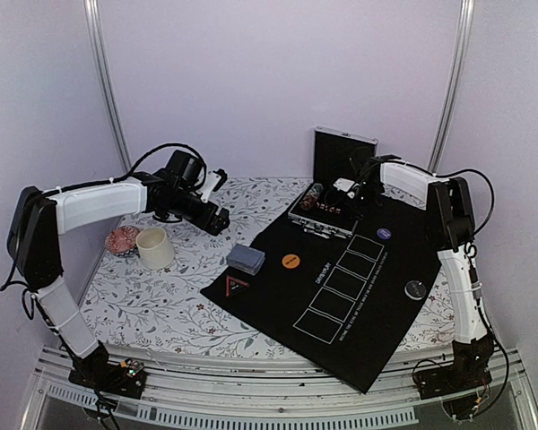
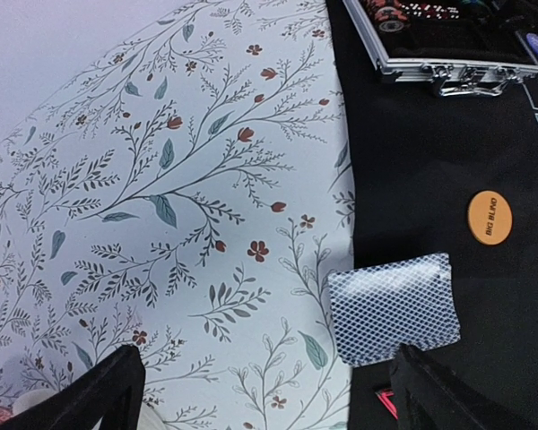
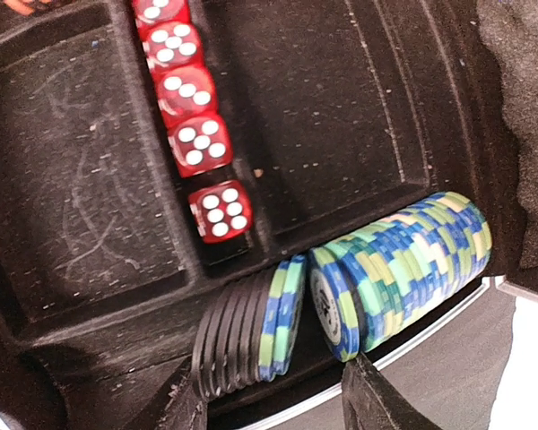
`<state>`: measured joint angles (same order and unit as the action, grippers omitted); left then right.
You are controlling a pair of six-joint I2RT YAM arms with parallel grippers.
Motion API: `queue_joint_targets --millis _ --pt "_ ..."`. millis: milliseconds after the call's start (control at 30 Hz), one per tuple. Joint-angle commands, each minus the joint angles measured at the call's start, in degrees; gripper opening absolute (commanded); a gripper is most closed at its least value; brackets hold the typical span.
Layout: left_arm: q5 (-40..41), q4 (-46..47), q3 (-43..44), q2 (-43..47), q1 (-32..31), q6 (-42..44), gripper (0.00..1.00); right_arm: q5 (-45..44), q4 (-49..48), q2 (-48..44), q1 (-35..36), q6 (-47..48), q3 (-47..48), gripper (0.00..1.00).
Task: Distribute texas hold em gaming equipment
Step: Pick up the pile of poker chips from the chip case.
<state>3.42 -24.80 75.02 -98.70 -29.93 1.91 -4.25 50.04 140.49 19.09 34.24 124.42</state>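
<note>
While the overhead view lays out the whole tabletop, we need the wrist cameras for detail. Nearest, a black mat lies at an angle, with a black disc near its right edge. Farther in, the deck sits at the mat's left edge, the orange disc just beside it. Only the left wrist view shows us the deck's criss-cross back, one side overhanging the floral tabletop, and the disc's "BIG BLIND" lettering. A cup stands well left. The left end effector hovers beyond the deck, fingers spread wide, holding nothing. Beyond, a purple disc lies near the open case. The right end effector is over the case. From above we cannot tell its gap, but its own camera shows fingers parted and empty before rows of chips, with red dice behind.
</note>
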Motion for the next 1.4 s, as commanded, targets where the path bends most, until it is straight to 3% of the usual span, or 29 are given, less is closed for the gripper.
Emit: queue_joint_targets --millis 0,300,833,1367 --pt "-0.87 -0.77 0.95 -1.18 0.67 0.17 0.98 0.97 -3.95 2.53 0.36 1.28 0.24 0.52" --pt "-0.63 -0.87 0.91 -1.24 0.67 0.28 0.98 5.67 -2.08 4.74 0.37 2.56 1.58 0.42" --pt "-1.49 -1.10 1.00 -1.68 0.66 0.28 0.98 11.79 2.01 1.99 1.22 3.40 0.92 0.38" --pt "-2.13 -1.48 1.10 -1.89 0.67 0.20 0.98 -1.35 -5.21 1.39 1.22 3.72 0.63 0.45"
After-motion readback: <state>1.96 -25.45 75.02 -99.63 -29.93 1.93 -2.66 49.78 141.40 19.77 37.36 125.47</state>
